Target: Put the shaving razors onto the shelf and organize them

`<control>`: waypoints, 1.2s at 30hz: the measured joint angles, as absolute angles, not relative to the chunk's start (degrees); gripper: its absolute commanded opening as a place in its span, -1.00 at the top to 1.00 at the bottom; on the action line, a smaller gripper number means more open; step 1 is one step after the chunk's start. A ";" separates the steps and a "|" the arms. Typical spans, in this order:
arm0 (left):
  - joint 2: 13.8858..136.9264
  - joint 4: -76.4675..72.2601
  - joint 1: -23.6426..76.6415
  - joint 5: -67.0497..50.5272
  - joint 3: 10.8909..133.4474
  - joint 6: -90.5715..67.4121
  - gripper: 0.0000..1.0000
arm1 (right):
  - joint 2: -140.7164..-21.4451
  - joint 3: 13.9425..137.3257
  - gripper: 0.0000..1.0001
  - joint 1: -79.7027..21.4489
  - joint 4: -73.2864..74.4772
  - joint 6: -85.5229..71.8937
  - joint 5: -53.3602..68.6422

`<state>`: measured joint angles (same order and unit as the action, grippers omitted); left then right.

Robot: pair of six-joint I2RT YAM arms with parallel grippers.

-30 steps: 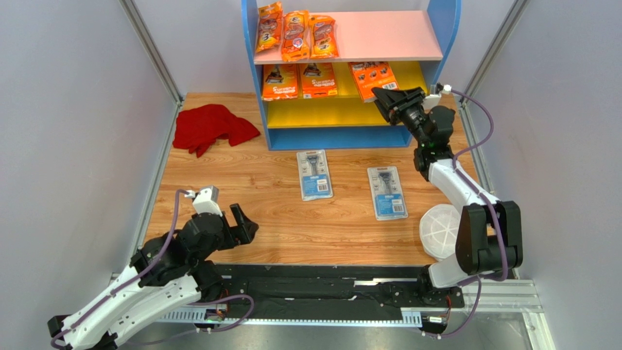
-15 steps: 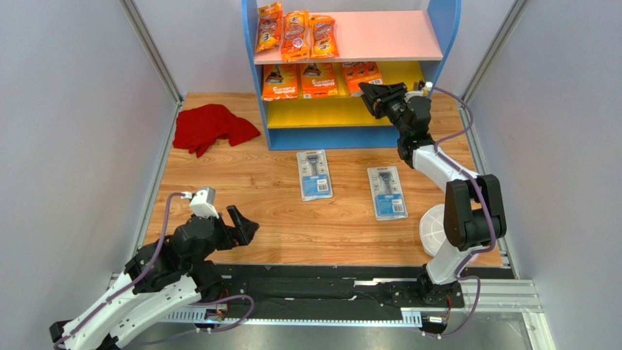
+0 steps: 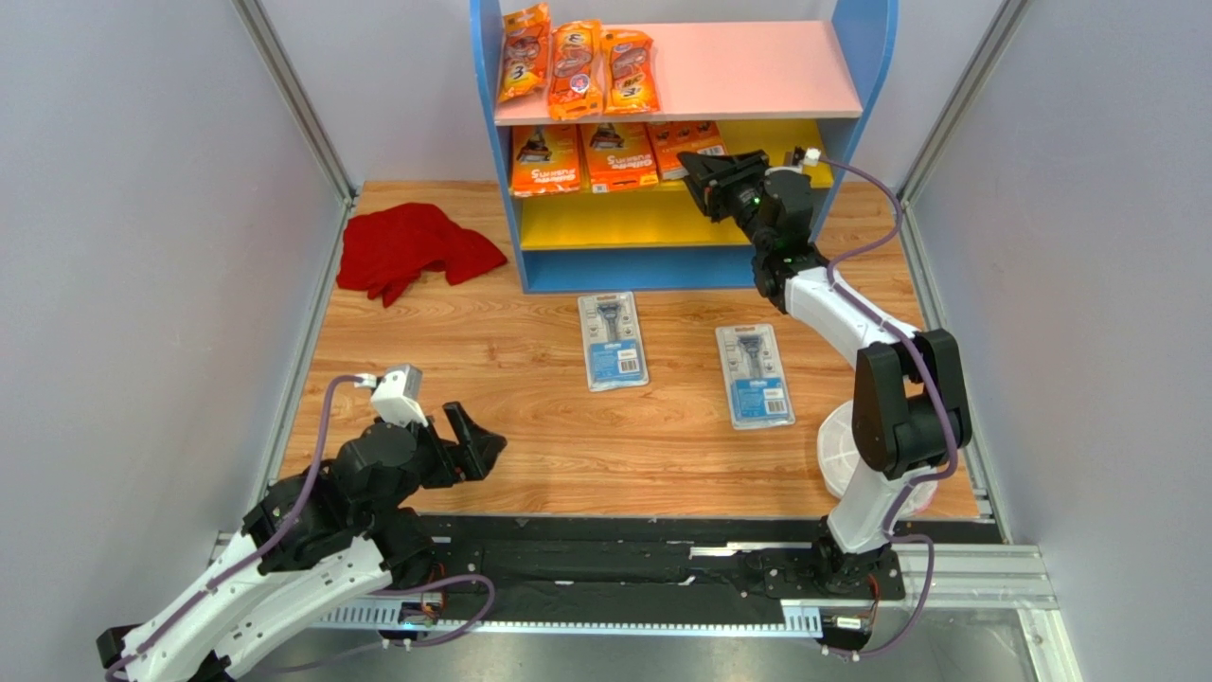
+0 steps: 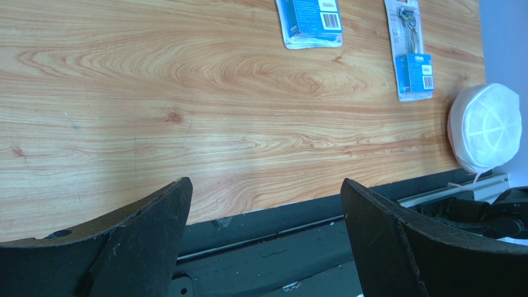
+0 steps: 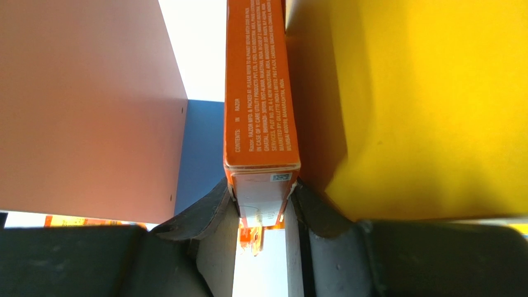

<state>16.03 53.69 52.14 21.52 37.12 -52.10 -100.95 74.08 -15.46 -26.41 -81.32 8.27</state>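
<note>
Since a second ago the right gripper has swung leftwards from the front right corner of the small open shelf with blue sides into its upper opening, carrying a flat orange razor box; the left arm has barely shifted

At the far left, the left arm lies low and folded along the near edge of the wooden table. The left gripper points right over bare wood, with its jaws spread wide and nothing between them. Beyond it a crumpled red cloth lies beside the shelf's left side. Three narrow orange razor bags sit at the left end of the pink top board. Two orange razor boxes stand side by side on the yellow board beneath. Just right of them is the held box, pinched edge-on at its near end by the right gripper's narrowed jaws, close against the yellow surface; whether it touches, I cannot tell. Two grey-blue blister cards lie flat on the table in front of the shelf, apart from each other. The right arm stretches far forward from its base, elbow raised above a round white lidded dish
</note>
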 measured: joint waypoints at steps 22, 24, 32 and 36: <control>14.66 52.99 52.14 20.93 36.64 -52.10 -0.96 | -98.35 74.94 -0.57 -16.75 -23.05 -79.61 9.19; 14.39 52.88 52.14 20.75 36.29 -52.10 -0.96 | -97.34 74.48 -0.60 -16.75 -21.89 -79.40 9.76; 14.20 52.84 52.14 19.51 36.12 -52.10 -0.96 | -93.27 69.78 -0.70 -16.78 -17.80 -77.01 12.32; 14.20 52.82 52.14 19.09 35.99 -52.10 -0.96 | -92.82 68.93 -0.72 -16.82 -15.11 -75.13 13.10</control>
